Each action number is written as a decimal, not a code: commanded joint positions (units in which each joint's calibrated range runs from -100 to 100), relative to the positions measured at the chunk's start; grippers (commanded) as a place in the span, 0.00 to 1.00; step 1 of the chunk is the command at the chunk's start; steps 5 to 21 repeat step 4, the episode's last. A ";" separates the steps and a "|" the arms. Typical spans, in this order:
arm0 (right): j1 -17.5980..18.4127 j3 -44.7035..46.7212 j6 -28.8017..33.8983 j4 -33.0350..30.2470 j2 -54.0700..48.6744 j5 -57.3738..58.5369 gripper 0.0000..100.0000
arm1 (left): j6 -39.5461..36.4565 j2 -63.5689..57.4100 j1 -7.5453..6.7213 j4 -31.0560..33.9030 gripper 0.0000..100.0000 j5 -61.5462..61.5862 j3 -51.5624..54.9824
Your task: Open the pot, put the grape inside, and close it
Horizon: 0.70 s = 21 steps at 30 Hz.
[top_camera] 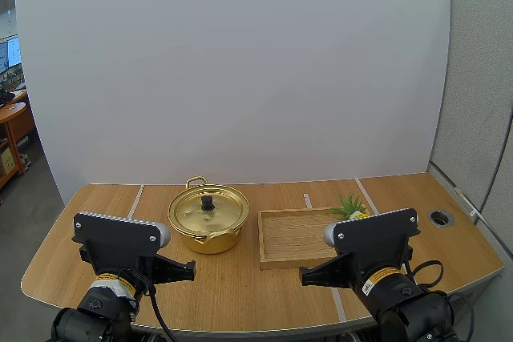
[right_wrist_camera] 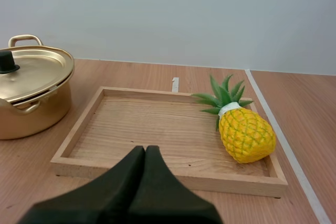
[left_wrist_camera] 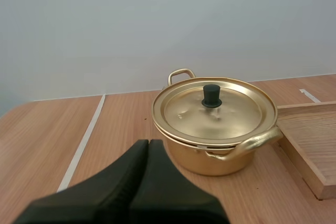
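Sitting closed on the counter (top_camera: 240, 278): gold pot (top_camera: 208, 226), round, shiny metal with looped side handles, its lid (left_wrist_camera: 214, 109) seated flat with a small black knob (left_wrist_camera: 211, 96) upright at the centre. No grape to be seen; lying instead in the right end of the wooden tray (right_wrist_camera: 157, 129), just beside the pot, a yellow pineapple (right_wrist_camera: 245, 134), bumpy-skinned, green spiky crown pointing away toward the back. Fits two readings: lid never lifted, or fruit of some kind already inside and lid back on; contents hidden, so stage unsettled. Both arms low at the near edge, well apart from pot and tray. Left end effector (left_wrist_camera: 148, 148) pressed together into one dark wedge, holding nothing, aimed at the pot. Right end effector (right_wrist_camera: 145, 153) likewise together and empty, aimed at the tray's pale grained floor. Smooth wood-grain counter, pale tape strips across it.
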 commanded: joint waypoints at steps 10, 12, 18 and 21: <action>-0.17 0.21 -0.13 -0.15 -0.33 -0.17 0.00 | -0.32 -0.20 -0.20 -0.99 0.00 -1.40 0.17; -0.17 0.21 -0.13 -0.15 -0.33 -0.17 0.00 | -0.32 -0.20 -0.20 -0.99 0.00 -1.40 0.17; -0.17 0.21 -0.13 -0.15 -0.33 -0.17 0.00 | -0.32 -0.20 -0.20 -0.99 0.00 -1.40 0.17; -0.17 0.21 -0.13 -0.15 -0.33 -0.17 0.00 | -0.32 -0.20 -0.20 -0.99 0.00 -1.40 0.17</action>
